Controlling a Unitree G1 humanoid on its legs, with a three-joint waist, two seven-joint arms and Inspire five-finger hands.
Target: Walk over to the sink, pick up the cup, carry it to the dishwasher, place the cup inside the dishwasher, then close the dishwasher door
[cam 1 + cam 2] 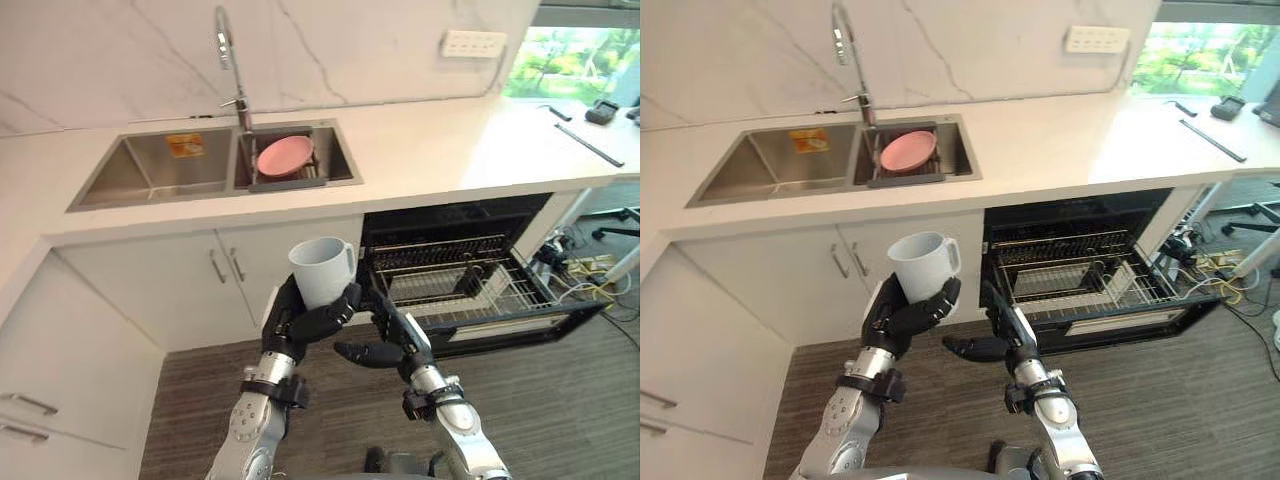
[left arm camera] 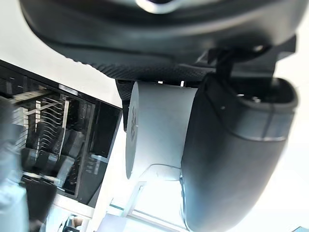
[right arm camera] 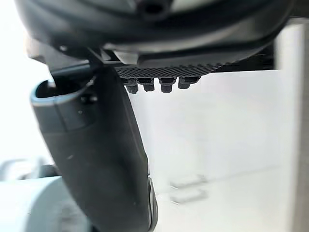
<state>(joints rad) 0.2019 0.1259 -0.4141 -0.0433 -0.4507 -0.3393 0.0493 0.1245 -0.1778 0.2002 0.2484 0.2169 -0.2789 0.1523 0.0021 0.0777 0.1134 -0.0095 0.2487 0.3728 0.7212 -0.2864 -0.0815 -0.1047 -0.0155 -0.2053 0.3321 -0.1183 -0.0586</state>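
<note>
Holding the cup [image 1: 322, 268] upright in my left hand [image 1: 298, 322], fingers and thumb wrapped round its base. Pickup is done, and the sink [image 1: 150, 170] lies at 11 o'clock. My right hand [image 1: 385, 345] hangs just beside, fingers straight and loose, empty. Left to do: reach the open dishwasher [image 1: 450, 218] at 2 o'clock, set the cup in, then shut the door [image 1: 520, 325].

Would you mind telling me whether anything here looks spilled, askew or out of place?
Nothing stands out: the cup sits upright in the left hand, the dishwasher stands open, and a pink plate rests in the sink.
</note>
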